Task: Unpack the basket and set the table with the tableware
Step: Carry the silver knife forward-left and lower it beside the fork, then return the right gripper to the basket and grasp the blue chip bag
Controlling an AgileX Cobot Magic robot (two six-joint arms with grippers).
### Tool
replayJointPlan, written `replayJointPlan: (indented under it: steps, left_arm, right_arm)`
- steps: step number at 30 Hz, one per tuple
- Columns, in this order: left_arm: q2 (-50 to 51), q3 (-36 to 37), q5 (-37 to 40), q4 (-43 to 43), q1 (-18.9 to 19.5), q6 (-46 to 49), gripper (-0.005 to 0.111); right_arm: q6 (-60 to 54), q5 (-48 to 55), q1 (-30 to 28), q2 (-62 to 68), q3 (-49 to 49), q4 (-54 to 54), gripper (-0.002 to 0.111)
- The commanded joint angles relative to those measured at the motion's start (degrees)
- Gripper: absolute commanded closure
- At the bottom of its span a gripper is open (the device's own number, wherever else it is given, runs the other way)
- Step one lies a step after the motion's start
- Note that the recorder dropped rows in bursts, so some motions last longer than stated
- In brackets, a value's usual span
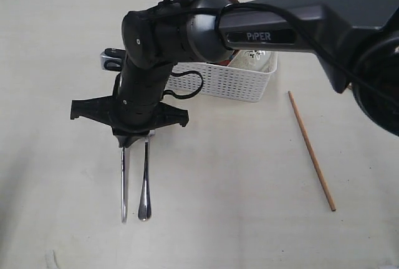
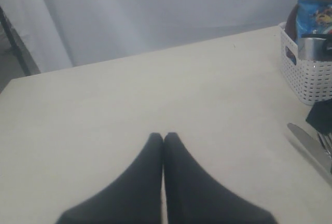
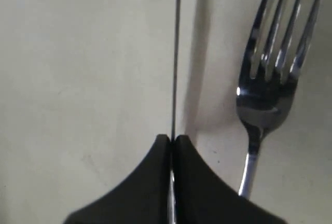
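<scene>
While edge-on, knife (image 3: 176, 53) inside end effector (image 3: 173, 139)

Only one legible txt: "PiPER" (image 1: 269, 35), white letters on a dark strip along the side of the grey arm link (image 1: 324, 7). It's upper centre-right of frame in ext. view, just right of the round black joint housing. Reads left to right, small "i" btw capitals. The blue bag (image 2: 315, 19) in the basket (image 2: 306, 81), seen in left wrist view, has yellow and multicolour print, but it's too blurred to read.
</scene>
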Motion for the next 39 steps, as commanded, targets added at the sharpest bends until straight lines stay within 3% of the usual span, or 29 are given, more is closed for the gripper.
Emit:
replayJointPlan:
  steps: [1,7,10,13,15,24,26,29,32,35,39]
  left_arm:
    - [-0.15,0.1,-0.45,-0.56,0.31,-0.2,0.107]
    - [-0.15,0.1,-0.45,-0.56,0.31,-0.2,0.107]
    - [-0.15,0.1,-0.45,-0.56,0.31,-0.2,0.107]
    - [-0.15,0.1,-0.45,-0.56,0.31,-0.2,0.107]
    - [-0.15,0.1,-0.45,-0.56,0.31,-0.2,0.107]
    - [-0.15,0.1,-0.45,-0.56,0.31,-0.2,0.107]
    - [-0.15,0.1,-0.45,-0.56,0.31,-0.2,0.107]
    - [-0.15,0.1,-0.45,-0.56,0.31,-0.2,0.107]
    - [-0.15,0.1,-0.45,-0.56,0.31,-0.2,0.107]
    - [-0.15,0.1,-0.45,-0.56,0.31,-0.2,0.107]
    - [-0.15,0.1,-0.45,-0.56,0.31,-0.2,0.107]
  right_arm:
    - [0.82,-1.92,-0.31,-0.28,-0.03,-0.24,0.108]
    - [0.82,-0.39,-0.31,-0.28,-0.03,-0.24,0.108]
    - [0.82,0.33,-0.31,-0.28,-0.03,-0.24,0.096]
    - [0.82,0.73,-0.31,-0.28,-0.36,-0.37,0.072]
    - [0.82,1.92,-0.31,-0.28,-1.72,-1.29,0.066]
    - [0.51,25.16,-0.31,-0.49,-25.33,-21.4,0.066]
    - [0.51,25.16,-0.65,-0.49,-30.37,-27.58,0.066]
    - [0.08,25.16,-4.23,-0.75,-34.67,-26.39,0.066]
    - [-5.75,25.16,-9.77,-0.75,-34.15,-22.48,0.066]
    - [-19.42,25.16,-15.1,0.43,-34.05,-21.25,0.066]
    - [-38.14,25.16,-16.79,4.02,-34.0,-20.97,0.066]
